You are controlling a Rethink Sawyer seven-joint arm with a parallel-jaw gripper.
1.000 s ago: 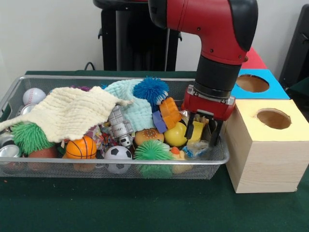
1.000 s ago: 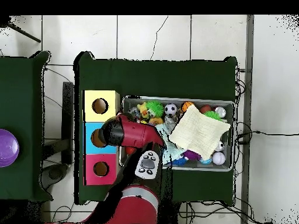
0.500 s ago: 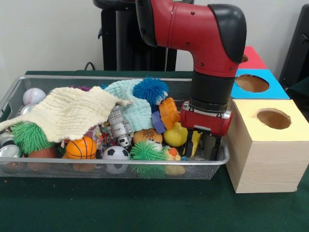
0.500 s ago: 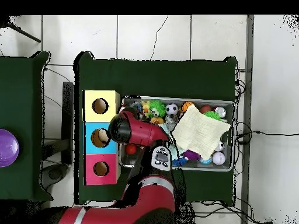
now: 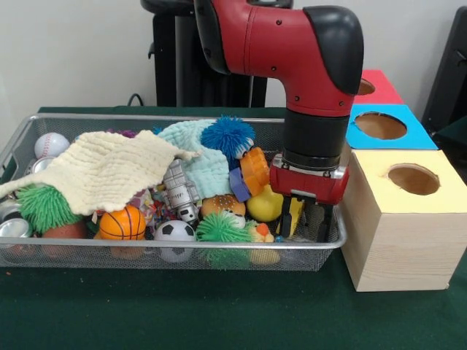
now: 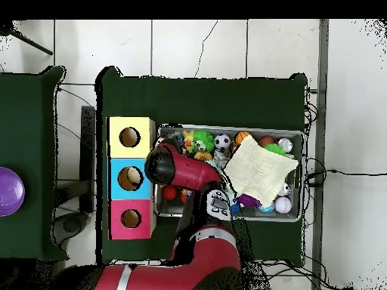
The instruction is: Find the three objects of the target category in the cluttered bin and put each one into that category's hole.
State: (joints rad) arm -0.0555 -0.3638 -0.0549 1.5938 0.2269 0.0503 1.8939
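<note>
Low, end effector (image 5: pixel 303 219) in bin (image 5: pixel 44 251), seemingly open.

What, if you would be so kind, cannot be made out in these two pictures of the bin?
- Gripper tips, front view: down among the toys behind the bin's mesh wall; a grasp cannot be told.
- Gripper, overhead view: covered by the arm.
- Toys under the yellow cloth: hidden in both views.
- Red box, front view: partly behind the arm.
</note>
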